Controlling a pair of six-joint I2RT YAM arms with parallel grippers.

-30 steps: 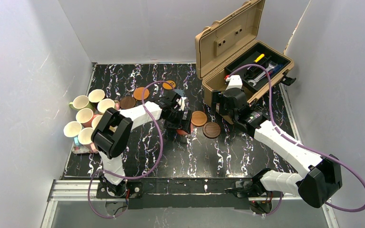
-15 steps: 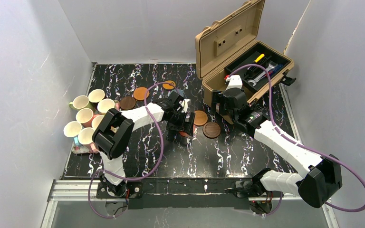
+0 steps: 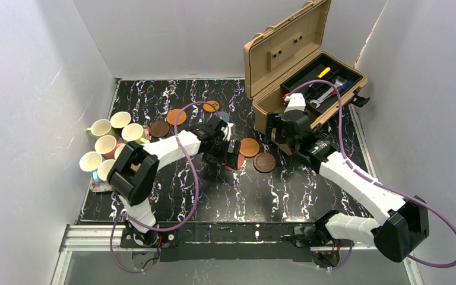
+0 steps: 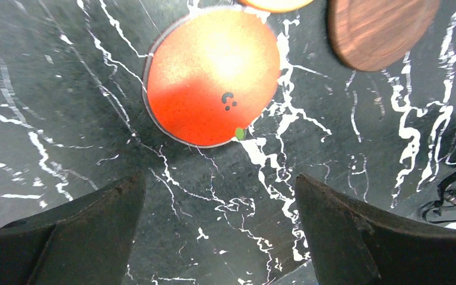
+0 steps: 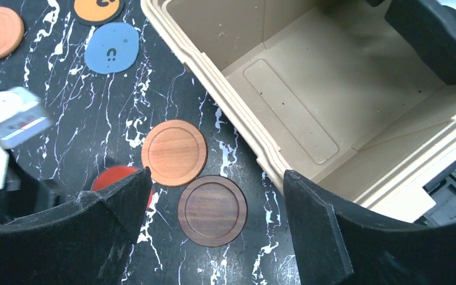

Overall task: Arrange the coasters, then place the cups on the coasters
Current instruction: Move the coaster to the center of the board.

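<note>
The red coaster [image 4: 214, 89] lies flat on the black table [image 3: 172, 190] that has white streaks. It has a small dark mark on it. It sits near the middle of the table. Just beside it is an orange-brown wooden coaster [image 3: 249, 148], and next to that is a dark brown wooden coaster [image 3: 264, 162]. None of the three lies on top of another.

Farther back lie a grey-blue coaster [image 5: 112, 55] and an orange coaster [image 5: 98, 9] with a dark mark. Two more coasters, one orange-brown [image 3: 176, 116] and one dark brown [image 3: 159, 128], lie off to the left, near the cups [image 3: 107, 146].

The cups stand close together at the left edge, all with their open side up. A flowery tray [image 3: 98, 187] peeks out from under the nearest ones. No cup is on a coaster.

The left gripper [image 4: 219, 214] is over the red coaster. Its fingers are wide apart and hold nothing. The right gripper [image 5: 217, 175] is up at the front left edge of the tan tool case. Its fingers are wide apart too, with nothing in them. A tan tool case [image 3: 309, 77] stands open at the back right.
</note>
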